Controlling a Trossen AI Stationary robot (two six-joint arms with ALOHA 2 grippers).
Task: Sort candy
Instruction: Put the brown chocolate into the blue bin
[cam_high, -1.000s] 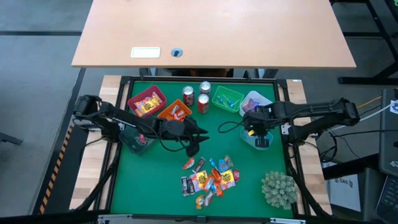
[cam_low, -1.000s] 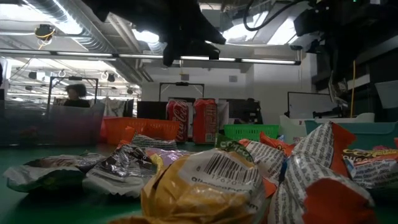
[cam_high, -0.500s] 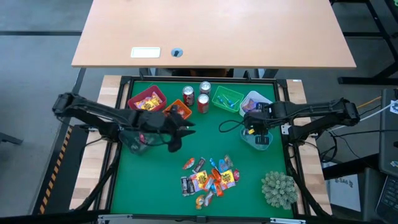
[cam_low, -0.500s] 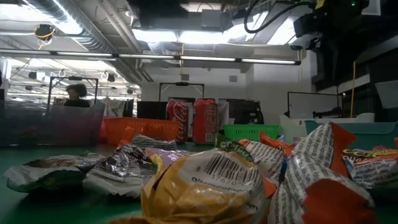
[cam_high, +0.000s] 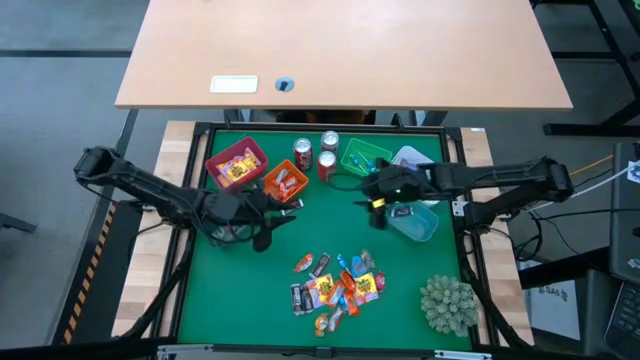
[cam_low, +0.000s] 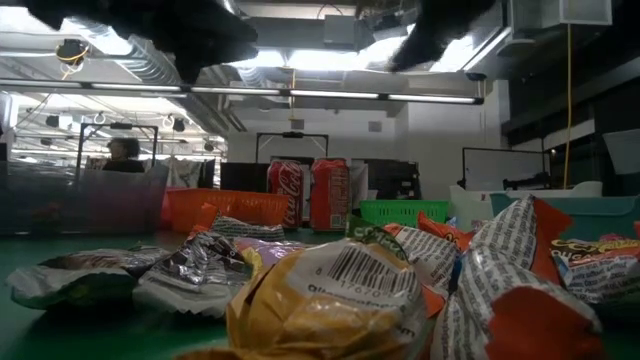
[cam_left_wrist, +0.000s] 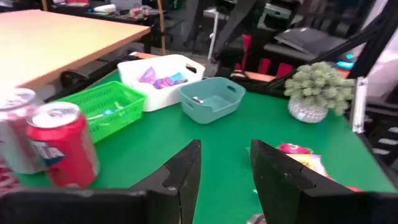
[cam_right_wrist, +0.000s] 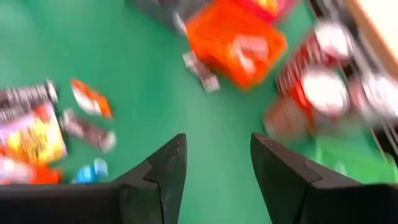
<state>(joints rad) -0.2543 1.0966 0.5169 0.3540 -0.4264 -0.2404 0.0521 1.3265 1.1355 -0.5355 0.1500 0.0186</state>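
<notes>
Crinkled glossy foil and plastic wrappers on the candy (cam_high: 338, 288), matt green felt-like mat (cam_high: 240, 290), shiny metal cans (cam_left_wrist: 62, 144), smooth plastic bins (cam_left_wrist: 211, 99), pale smooth wood tabletop (cam_high: 340, 50), matt black fingers (cam_left_wrist: 183, 177)

Candy pile (cam_high: 338, 288) sitting near-centre on the mat (cam_high: 240, 290), plant ball (cam_high: 447, 304) off to its right. Row of bins along the far edge: two on the left (cam_high: 236, 163) (cam_high: 281, 181), cans (cam_high: 313, 154) in the middle, two more bins (cam_high: 363, 157) (cam_high: 410, 160) on the right, another tub (cam_high: 416, 221) just nearer
</notes>
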